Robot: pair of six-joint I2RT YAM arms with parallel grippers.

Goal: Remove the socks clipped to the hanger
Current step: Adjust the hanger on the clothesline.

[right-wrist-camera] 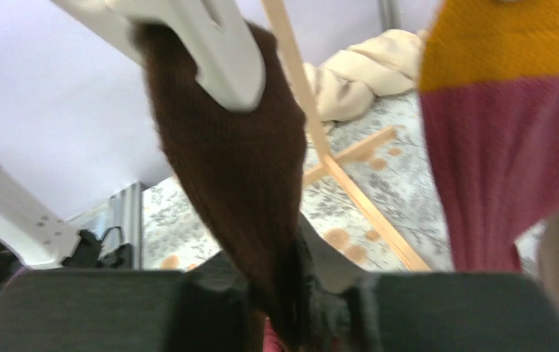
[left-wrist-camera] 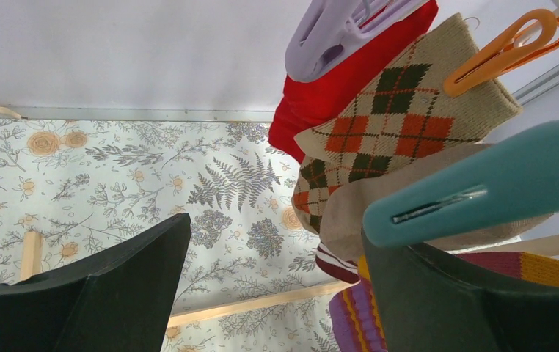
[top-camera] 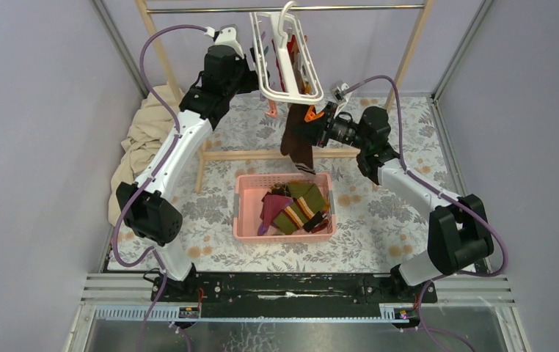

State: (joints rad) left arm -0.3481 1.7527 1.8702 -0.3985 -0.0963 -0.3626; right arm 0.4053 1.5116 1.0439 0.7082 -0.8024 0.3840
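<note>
Right gripper (right-wrist-camera: 280,297) stood at the right side of the hanger (top-camera: 263,66), and its two fingers were closed on a dark brown sock (right-wrist-camera: 232,161). This sock hung straight down from the front right corner of the hanger, and its top was under a white plastic piece (right-wrist-camera: 210,44); the wrist view was blurred, so I could not tell more about this piece. Left gripper (left-wrist-camera: 276,235) was at the left side of the hanger, with its jaws spread wide apart and nothing between them. Just beside its right finger a teal clip (left-wrist-camera: 482,187) pinched a beige sock (left-wrist-camera: 350,213). A little above, an orange clip (left-wrist-camera: 504,48) held an argyle sock (left-wrist-camera: 394,110), and a red sock (left-wrist-camera: 335,95) hung behind that one. The hanger itself hung by its hook on a metal rail (top-camera: 188,10) at the back. Under the hanger, on the flowered table, stood a pink basket (top-camera: 243,209), and several loose socks (top-camera: 298,205) lay inside it, olive, maroon and striped.
</note>
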